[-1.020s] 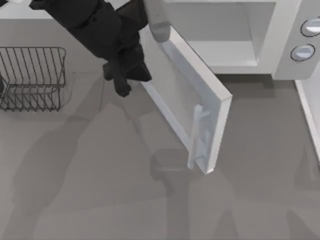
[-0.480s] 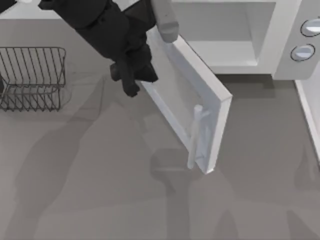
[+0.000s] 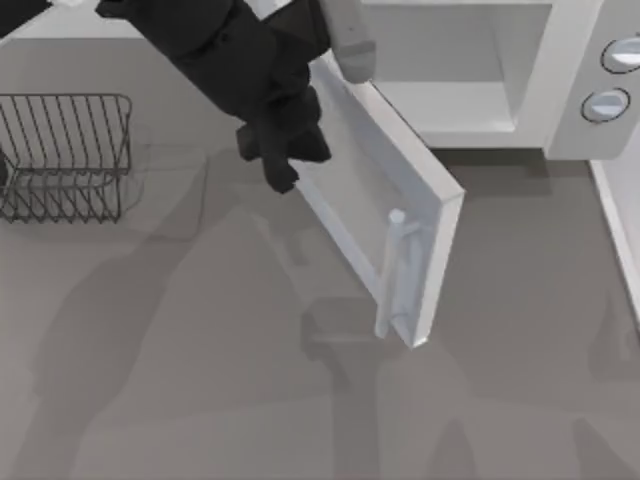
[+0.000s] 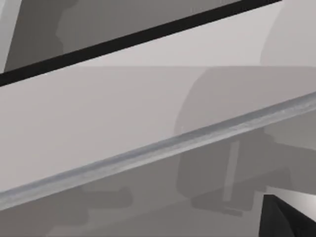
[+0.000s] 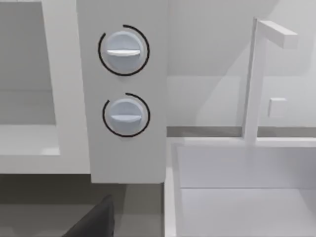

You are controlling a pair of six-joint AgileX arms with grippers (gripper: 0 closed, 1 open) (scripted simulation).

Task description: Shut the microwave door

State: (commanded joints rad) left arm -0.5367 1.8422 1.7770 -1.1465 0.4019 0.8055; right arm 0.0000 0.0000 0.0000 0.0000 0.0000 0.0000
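Note:
The microwave door (image 3: pixel 355 190) stands open, swung out towards the table's front, with its free edge near the middle of the table. Its pale bar handle (image 3: pixel 393 272) sits near that free edge. My left gripper (image 3: pixel 282 176) hangs from the black arm at the back left, right beside the door's outer face near the hinge side. I cannot tell whether it touches the panel. A pale panel surface (image 4: pixel 108 113) spans the left wrist view at very close range. The microwave body (image 3: pixel 480 100) shows its open white cavity.
Two round knobs (image 5: pixel 123 49) sit on the microwave's right panel (image 3: pixel 605 103). A wire rack (image 3: pixel 65 155) stands at the left edge. A white sink (image 5: pixel 237 192) with a faucet (image 5: pixel 254 79) lies to the right of the microwave. Grey tabletop (image 3: pixel 200 380) spreads in front.
My left arm has moved to the right and forward, bringing the gripper closer along the door's outer face. The door itself has not visibly swung.

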